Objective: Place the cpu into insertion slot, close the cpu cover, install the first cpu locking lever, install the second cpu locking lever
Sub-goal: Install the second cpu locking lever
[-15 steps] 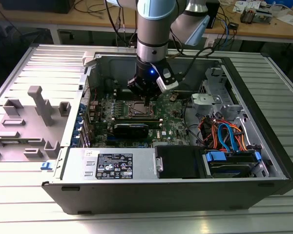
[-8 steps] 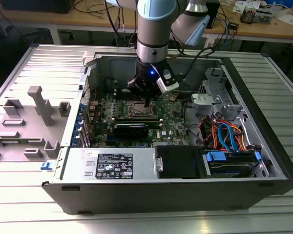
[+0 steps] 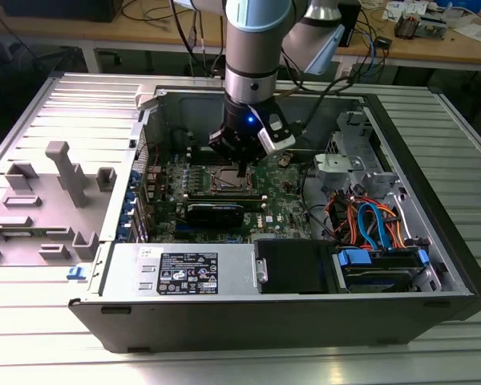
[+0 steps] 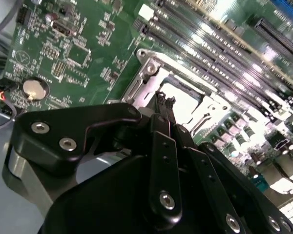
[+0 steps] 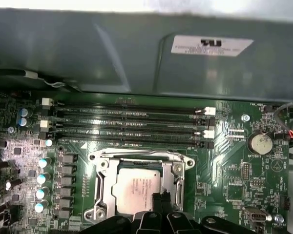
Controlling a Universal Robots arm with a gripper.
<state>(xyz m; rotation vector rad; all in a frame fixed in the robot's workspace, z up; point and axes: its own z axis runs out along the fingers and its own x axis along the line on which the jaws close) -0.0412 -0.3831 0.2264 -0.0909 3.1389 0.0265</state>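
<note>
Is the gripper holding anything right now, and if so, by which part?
Nothing is visibly held. The gripper is shut, fingertips together right at the cover edge, over the socket. The cpu sits under the closed cover.

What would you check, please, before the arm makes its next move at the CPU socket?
1. The cpu lies in the insertion slot: ok.
2. The cpu cover is down around the chip: ok.
3. Locking levers latched: cannot tell.
4. The pincer is over the socket's edge: ok.
5. Pincer fingers together, holding nothing: ok.
6. Memory slots beside the socket are clear of the pincer: ok.
</note>
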